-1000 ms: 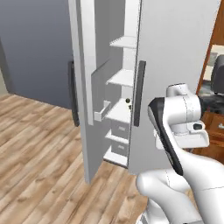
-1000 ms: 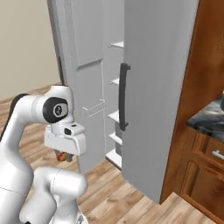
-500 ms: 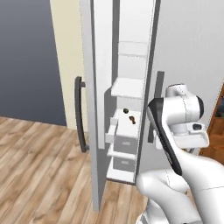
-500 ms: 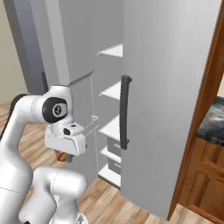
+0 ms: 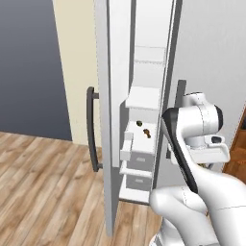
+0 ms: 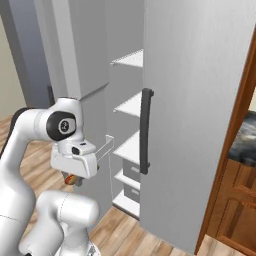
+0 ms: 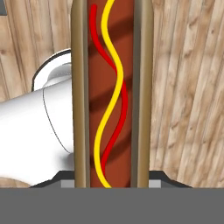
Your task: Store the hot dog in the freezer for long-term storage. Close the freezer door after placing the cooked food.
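In the hand view the hot dog (image 7: pixel 111 87) runs the full height of the picture, a red-brown sausage with red and yellow squiggles in a tan bun, over wood floor. My gripper (image 6: pixel 75 181) hangs low in front of the base, shut on the hot dog (image 6: pixel 70 178). The freezer (image 5: pixel 144 96) stands open ahead, its white shelves and drawers showing. The freezer door (image 5: pixel 113 120) is swung out to the left, edge-on, with its dark bar handle (image 5: pixel 91 129) facing away. From the right, the freezer (image 6: pixel 131 105) sits beyond the arm, and the freezer door (image 6: pixel 80 60) carries a white inner bin (image 6: pixel 106 145).
Two small dark brown lumps (image 5: pixel 143 129) lie on a middle freezer shelf. The shut grey fridge door (image 6: pixel 200 100) with its dark handle (image 6: pixel 146 130) stands to the right. A brown wooden cabinet (image 6: pixel 235 180) lies further right. Wood floor (image 5: pixel 43 182) spreads out on the left.
Both base views have shifted: the freezer is larger and more central, so the base has moved closer. The arm holds its pose, hot dog still gripped.
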Motion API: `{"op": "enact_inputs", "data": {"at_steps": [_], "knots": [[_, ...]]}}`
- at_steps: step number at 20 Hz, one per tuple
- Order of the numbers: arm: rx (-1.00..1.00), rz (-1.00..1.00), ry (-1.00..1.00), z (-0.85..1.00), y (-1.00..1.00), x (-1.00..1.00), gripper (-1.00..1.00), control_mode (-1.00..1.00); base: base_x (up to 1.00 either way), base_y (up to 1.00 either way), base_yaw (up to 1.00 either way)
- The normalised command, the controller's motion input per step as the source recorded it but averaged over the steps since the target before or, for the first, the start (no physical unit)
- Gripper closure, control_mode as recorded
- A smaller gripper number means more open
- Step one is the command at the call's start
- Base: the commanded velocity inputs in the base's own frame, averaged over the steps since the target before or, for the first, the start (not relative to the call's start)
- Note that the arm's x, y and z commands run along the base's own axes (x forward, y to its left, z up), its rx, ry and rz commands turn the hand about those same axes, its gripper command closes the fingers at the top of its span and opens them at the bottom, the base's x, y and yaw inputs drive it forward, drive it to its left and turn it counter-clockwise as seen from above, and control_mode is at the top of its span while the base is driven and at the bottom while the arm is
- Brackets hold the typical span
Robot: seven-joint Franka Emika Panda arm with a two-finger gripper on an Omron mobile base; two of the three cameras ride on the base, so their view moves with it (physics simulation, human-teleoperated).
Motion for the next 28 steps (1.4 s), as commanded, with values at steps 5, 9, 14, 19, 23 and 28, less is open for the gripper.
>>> {"op": "enact_inputs", "data": {"at_steps": [5, 9, 14, 19, 23, 28], "knots": [[0.0, 0.0, 0.0, 0.0, 0.0, 0.0, 1.0, 1.0, 0.39, -0.01, 0.0], [0.0, 0.0, 0.0, 0.0, 0.0, 0.0, 1.0, 1.0, 0.61, 0.0, 0.0], [0.0, 0.0, 0.0, 0.0, 0.0, 0.0, 1.0, 1.0, 0.62, 0.0, 0.0], [0.0, 0.0, 0.0, 0.0, 0.0, 0.0, 1.0, 1.0, 0.31, 0.17, -0.02], [0.0, 0.0, 0.0, 0.0, 0.0, 0.0, 1.0, 1.0, 0.33, 0.34, -0.04], [0.0, 0.0, 0.0, 0.0, 0.0, 0.0, 1.0, 1.0, 0.4, 0.41, 0.0]]}}
